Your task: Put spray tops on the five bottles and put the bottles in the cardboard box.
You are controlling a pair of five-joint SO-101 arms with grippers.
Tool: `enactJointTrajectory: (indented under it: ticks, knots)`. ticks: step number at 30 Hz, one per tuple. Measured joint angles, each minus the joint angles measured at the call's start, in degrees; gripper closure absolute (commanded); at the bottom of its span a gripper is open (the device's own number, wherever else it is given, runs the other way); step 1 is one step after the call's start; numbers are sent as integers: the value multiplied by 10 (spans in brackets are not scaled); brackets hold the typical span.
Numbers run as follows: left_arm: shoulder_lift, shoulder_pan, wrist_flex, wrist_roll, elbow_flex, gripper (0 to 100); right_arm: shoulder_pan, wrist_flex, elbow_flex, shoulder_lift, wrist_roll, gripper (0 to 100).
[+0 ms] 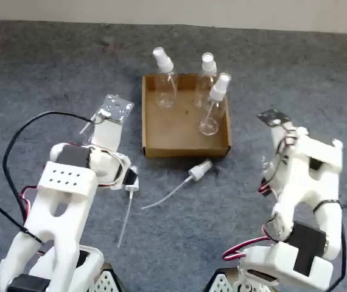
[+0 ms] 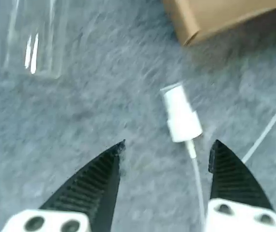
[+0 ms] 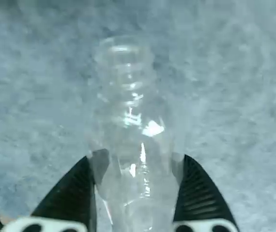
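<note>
Cardboard box (image 1: 185, 149) holds three capped bottles (image 1: 165, 85); two spray tops (image 1: 199, 170) loose; left hand (image 2: 169, 145) released, right hand (image 3: 137, 159) probably grasping one bottle (image 3: 130, 111).

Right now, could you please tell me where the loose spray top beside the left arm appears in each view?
High view: the spray top lies just below-left of the cardboard box.
Left wrist view: the spray top lies before the open left end effector.
Right wrist view: the right end effector grips a bottle.
Shared landmark: the cardboard box.

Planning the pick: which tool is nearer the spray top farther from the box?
Left. Left tool hangs open over the spray top; right tool holds a bottle, farther off.
</note>
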Motion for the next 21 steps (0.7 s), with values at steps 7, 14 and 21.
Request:
enactJointTrajectory:
  ticks: [7,14,21]
  knots:
    - [11,33,-97,7,40,770,45,-81,78,0,4,964]
    - [120,33,-140,35,36,837,73,-105,93,-4,4,964]
    - [219,33,-143,45,16,881,84,-105,98,-8,4,964]
